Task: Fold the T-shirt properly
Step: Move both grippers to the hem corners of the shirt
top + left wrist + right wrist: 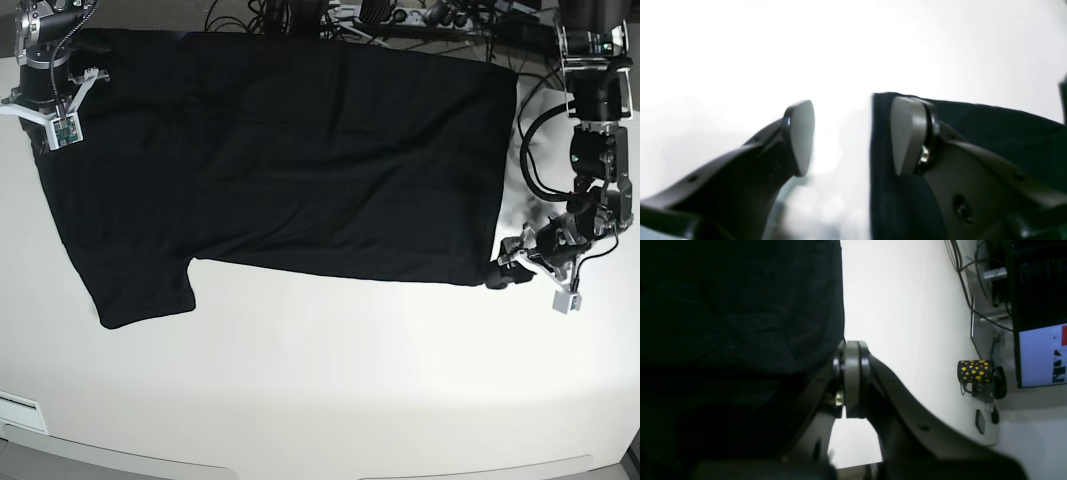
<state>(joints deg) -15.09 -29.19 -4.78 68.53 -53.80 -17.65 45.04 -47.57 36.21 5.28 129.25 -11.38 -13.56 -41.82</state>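
1. Nearest the base cam, a bare strip of the white table point(330, 380) is showing along the front edge.
2. The large black short-sleeved cloth T-shirt point(280, 170) is lying flat w/ its plain black side up, spreading across the far half of the table; one sleeve is pointing toward the near-left.
3. The left gripper point(846, 133) is hovering at the shirt's near-right corner, fingers point(801, 136) spread apart & released; one pad is over the black cloth edge, the other over bare table, nothing between them.
4. The right gripper point(851, 380) is at the shirt's far-left corner, fingers clenched together right at the cloth's edge; can't tell if fabric is pinched.
5. Farthest, in the right wrist cam, a black mug w/ yellow spots point(975, 370) is resting by a lit monitor point(1042, 355).
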